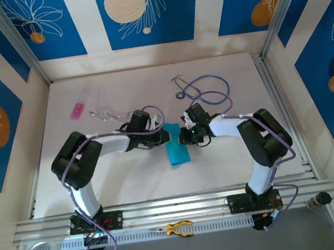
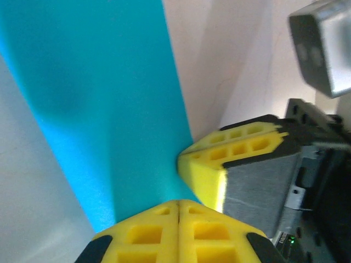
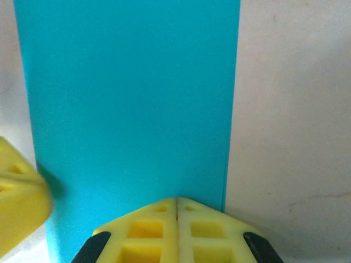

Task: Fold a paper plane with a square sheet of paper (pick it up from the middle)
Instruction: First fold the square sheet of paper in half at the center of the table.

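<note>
Square sheet of paper (image 1: pixel 177 149): cyan-blue, folded to a narrow upright rectangle. It lies at the middle of the table, between the two grippers, with its far end level with them and its near end pointing toward the arm bases.
Table (image 1: pixel 131 180): pale, matte surface inside blue-patterned walls.
Left arm (image 1: pixel 81 165): bent at the elbow, with the forearm reaching right toward the centre.
Right arm (image 1: pixel 265 141): bent the same way in mirror, with the forearm reaching left toward the centre.
Stethoscope (image 1: pixel 227 84): blue tube looped on the far right part of the table, well apart from the sheet.
Left gripper (image 1: pixel 167 138): at the sheet's left long edge. In the left wrist view (image 2: pixel 178 211) the yellow fingers are pressed together with no gap, their tips on the cyan surface.
Right gripper (image 1: pixel 184 136): at the sheet's right long edge, near the far end. In the right wrist view (image 3: pixel 176 208) the jaws are fully closed, with their tips on the sheet.
Grip on sheet: I cannot tell whether either closed pair pinches a layer or only presses on it.
Gripper spacing: the two sets of tips sit just beside each other.
Pliers (image 1: pixel 180 227): yellow handles, on the rail in front of the table.
Pink rectangle (image 1: pixel 77 110): far left of the table, well apart from the sheet.
</note>
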Controlling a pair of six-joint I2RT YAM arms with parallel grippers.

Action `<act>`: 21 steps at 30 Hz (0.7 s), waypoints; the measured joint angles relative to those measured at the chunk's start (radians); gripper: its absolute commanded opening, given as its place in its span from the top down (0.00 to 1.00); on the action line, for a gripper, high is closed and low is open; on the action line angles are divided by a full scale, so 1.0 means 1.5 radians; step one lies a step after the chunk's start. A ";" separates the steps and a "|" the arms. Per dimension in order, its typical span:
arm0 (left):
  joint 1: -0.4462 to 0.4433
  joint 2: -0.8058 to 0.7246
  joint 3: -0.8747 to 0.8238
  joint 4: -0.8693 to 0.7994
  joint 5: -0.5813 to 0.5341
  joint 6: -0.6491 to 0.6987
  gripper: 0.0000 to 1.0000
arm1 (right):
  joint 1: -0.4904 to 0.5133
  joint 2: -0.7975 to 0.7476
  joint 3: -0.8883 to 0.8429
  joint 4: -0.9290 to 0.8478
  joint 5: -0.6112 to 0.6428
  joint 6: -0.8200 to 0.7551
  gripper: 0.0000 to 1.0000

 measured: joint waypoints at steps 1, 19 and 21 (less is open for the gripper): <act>0.000 0.003 -0.002 0.000 0.000 0.000 1.00 | 0.000 0.000 0.000 0.000 0.000 0.000 1.00; 0.000 0.012 -0.040 0.001 -0.023 0.051 1.00 | -0.002 0.000 -0.009 0.016 -0.007 0.013 1.00; 0.000 0.006 -0.040 -0.010 -0.023 0.044 1.00 | -0.002 0.000 -0.009 0.016 -0.007 0.016 1.00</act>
